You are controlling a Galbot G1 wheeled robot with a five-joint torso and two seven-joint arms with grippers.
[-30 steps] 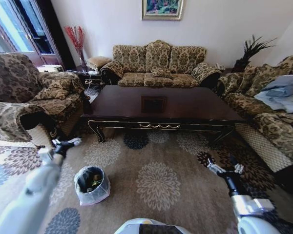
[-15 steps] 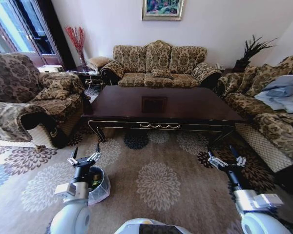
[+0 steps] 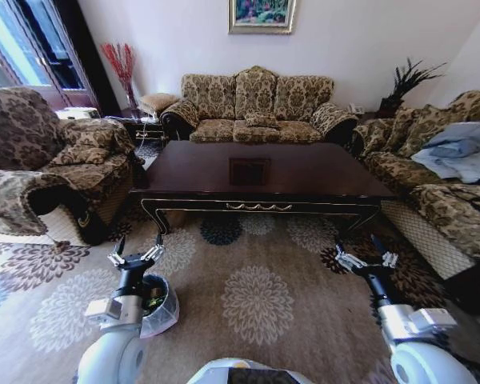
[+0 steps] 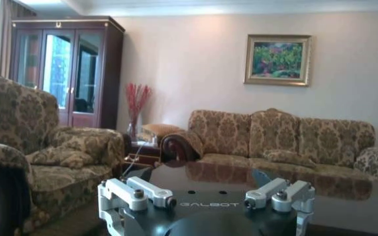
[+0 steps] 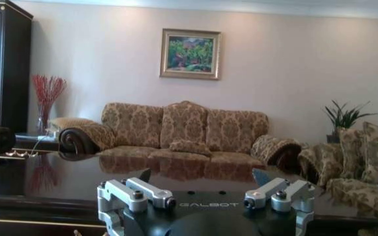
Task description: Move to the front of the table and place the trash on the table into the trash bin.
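Your worktop (image 3: 304,172): glossy dark wood, 12 o'clock | floor: patterned carpet (image 3: 260,300) | trash bin (image 3: 156,302) stands on carpet, 8 o'clock, well apart from worktop

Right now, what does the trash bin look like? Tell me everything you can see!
The trash bin is small, round and black, lined with a crinkly, see-through whitish plastic bag that puffs out over its rim. It stands upright on the flowered carpet, on the robot's left, in front of the table. Something dark and greenish lies inside. The left gripper, open, partly covers it in the head view.

One table (image 3: 304,172), one trash bin (image 3: 166,308), two grippers (image 3: 134,258) (image 3: 366,254).
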